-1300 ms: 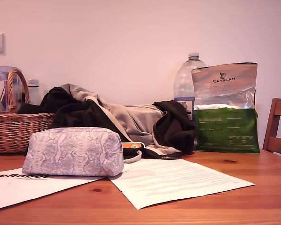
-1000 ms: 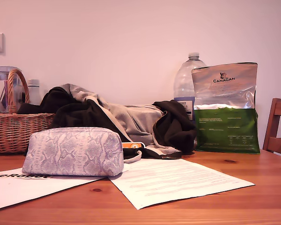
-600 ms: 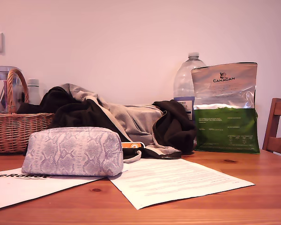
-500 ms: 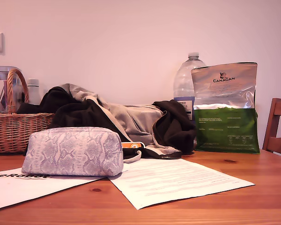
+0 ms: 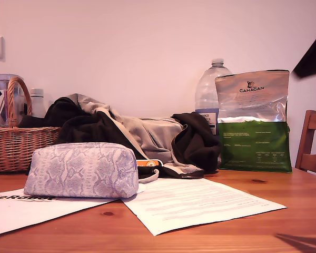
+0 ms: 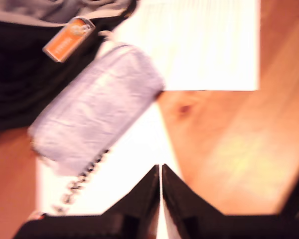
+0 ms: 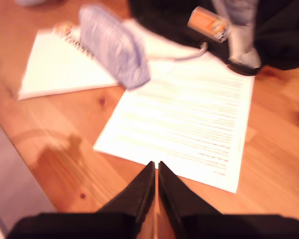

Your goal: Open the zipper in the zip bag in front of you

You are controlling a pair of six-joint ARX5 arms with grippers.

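Lilac-and-white snakeskin-print zip bag (image 5: 81, 170) lies on its long side at about 8 o'clock in the exterior view. It rests on a white sheet (image 5: 21, 211) whose cut-off black lettering reads roughly "LeRobot". The zipper (image 5: 136, 164) shows only as a thin purple line at the bag's 3 o'clock end. In the first wrist view the sheet's blurred black lettering shows beside the bag.

At 3 o'clock in the exterior view a silver-and-green foil bag (image 5: 253, 121) stands upright, printed "CANAGAN"; its small print is unreadable. Just behind it is a clear plastic bottle (image 5: 210, 89) with a blue label too small to read. A second white printed sheet (image 5: 200, 203) lies on the wooden desk (image 5: 253, 232), its lines of text illegible. A small orange tag (image 5: 147, 163) pokes out beside a heap of black and grey clothes (image 5: 147, 132).

At 9 o'clock a brown wicker basket (image 5: 16, 147) holds a clear container, cut off by the frame edge. A wooden chair (image 5: 312, 142) is partly cut off at 3 o'clock. A dark blurred shape (image 5: 312, 52) enters at 2 o'clock; it is my right arm.

My first claw (image 6: 161, 172) hangs above the white sheet near the bag, jaws pressed together on nothing. My second claw (image 7: 155, 167) is likewise closed and empty, above the printed sheet.
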